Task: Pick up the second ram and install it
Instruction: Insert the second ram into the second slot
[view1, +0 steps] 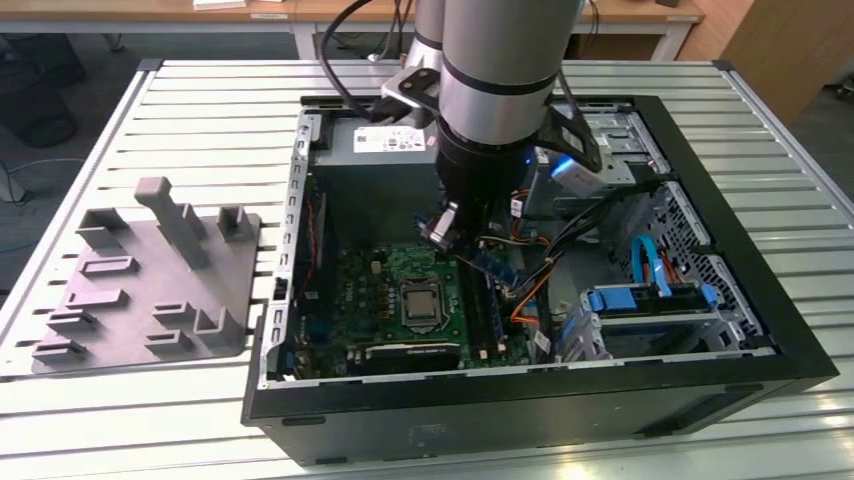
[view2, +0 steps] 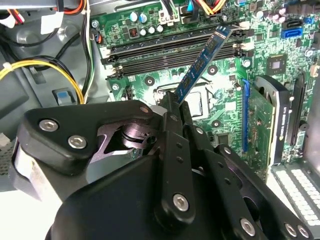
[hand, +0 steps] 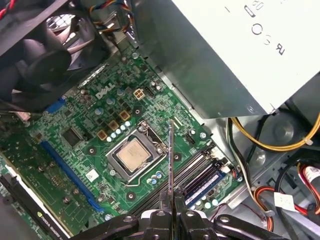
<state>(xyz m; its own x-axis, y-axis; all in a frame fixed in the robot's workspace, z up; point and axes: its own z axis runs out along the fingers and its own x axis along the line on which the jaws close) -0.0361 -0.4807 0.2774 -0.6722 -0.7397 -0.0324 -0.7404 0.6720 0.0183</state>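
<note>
Gripper (view2: 176, 107) pinches the second ram (view2: 200, 65) by one end, jaws pressed against its two faces. The stick is tilted above the motherboard (view2: 227, 95), over its memory slots (view2: 165, 52), not seated.

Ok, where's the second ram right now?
In the second wrist view the second ram is clamped in the end effector, above the motherboard, by the processor socket and memory slots.

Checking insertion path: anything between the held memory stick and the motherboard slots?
Nothing visible. The gripper holds the slim blue memory stick in open air above the long black memory slots.
</note>
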